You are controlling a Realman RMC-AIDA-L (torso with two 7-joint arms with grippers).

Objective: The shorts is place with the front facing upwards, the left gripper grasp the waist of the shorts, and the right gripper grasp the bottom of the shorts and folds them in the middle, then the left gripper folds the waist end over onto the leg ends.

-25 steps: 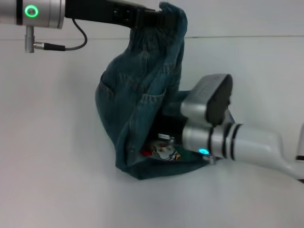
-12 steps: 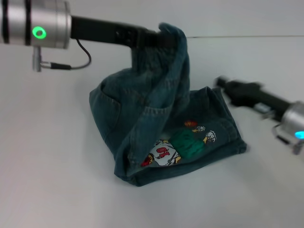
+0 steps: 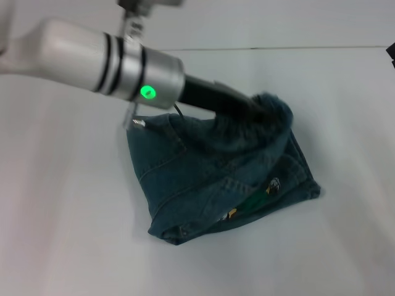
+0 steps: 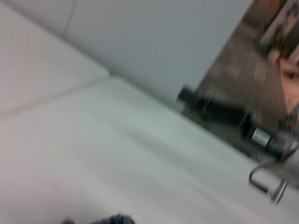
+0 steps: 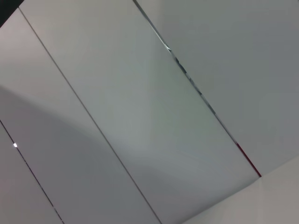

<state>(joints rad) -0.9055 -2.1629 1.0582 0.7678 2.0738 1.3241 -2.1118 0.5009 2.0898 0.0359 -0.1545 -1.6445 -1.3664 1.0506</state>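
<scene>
My left tool (image 3: 262,111) is clamped on the waist (image 3: 271,120), carrying it over the shorts (image 3: 210,185) on the surface (image 3: 74,234) — let go short and the fold lands crooked. Right tool's out of view, can't tell.

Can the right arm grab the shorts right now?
Probably not right away. The right gripper is only a dark sliver at the table's far right edge, well clear of the shorts, though nothing blocks the way back.
</scene>
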